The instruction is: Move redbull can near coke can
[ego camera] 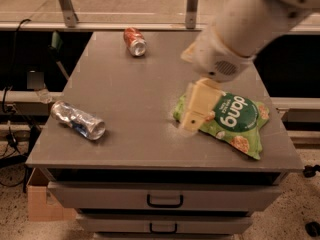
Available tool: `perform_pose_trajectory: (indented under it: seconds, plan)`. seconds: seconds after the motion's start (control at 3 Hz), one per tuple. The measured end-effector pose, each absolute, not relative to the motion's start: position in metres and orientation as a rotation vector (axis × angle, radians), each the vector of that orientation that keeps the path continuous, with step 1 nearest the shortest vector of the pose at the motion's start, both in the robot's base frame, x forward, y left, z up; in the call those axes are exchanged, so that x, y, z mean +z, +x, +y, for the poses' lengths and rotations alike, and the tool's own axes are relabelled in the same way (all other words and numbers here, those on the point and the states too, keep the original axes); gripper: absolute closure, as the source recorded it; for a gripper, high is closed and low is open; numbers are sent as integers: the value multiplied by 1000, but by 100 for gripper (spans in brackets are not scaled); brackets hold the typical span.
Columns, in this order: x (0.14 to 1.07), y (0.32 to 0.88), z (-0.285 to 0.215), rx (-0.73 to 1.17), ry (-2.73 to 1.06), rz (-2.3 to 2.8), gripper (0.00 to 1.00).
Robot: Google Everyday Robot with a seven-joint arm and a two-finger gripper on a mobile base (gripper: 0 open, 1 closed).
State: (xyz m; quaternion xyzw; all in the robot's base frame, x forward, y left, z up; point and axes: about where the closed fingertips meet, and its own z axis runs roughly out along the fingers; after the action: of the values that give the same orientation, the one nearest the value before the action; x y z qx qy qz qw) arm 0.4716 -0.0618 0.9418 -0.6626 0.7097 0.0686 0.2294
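Lower left of the tabletop: redbull can (78,120), lying on its side close to the table's left edge and not far from its front edge.
Redbull can, form: slim and long, clearly narrower than the other can.
Redbull can, finish: shiny silver with blue patches; the metal catches the light in uneven glints along its length.
Redbull can, lie: long axis runs diagonally from upper left to lower right, with a pale round end face showing at the lower-right end.
Coke can (135,41): upper centre-left of the frame, near the table's far edge; short, red-orange with white markings, on its side, silver top turned toward the lower right.
Separation of cans: well apart, with bare grey surface between them.
Gripper (195,109): centre-right of the frame, cream-coloured, pointing down over the table at the left end of the green bag; well apart from both cans.
Gripper, state: cannot tell from this view whether it is spread or closed.
Arm (250,19): white, bulky, reaching from the upper right corner.
Snack bag (235,121): green with white "dang" lettering, lying flat on the right half of the table.
Table (130,89): grey flat top.
Drawers (165,200): two below the top, with dark handles.
Cardboard box (42,204): on the floor at lower left.
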Motion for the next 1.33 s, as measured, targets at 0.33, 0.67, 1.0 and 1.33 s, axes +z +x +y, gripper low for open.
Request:
perform_pose_trajectory:
  seconds: [0.33, 0.67, 1.0, 1.33]
  plan:
    - [926, 494, 9, 301, -1839, 1850, 0]
    - [898, 506, 66, 439, -1829, 1825, 0]
    - [873, 499, 109, 547, -1837, 1812, 0]
    - [853, 492, 140, 631, -1824, 1815, 0]
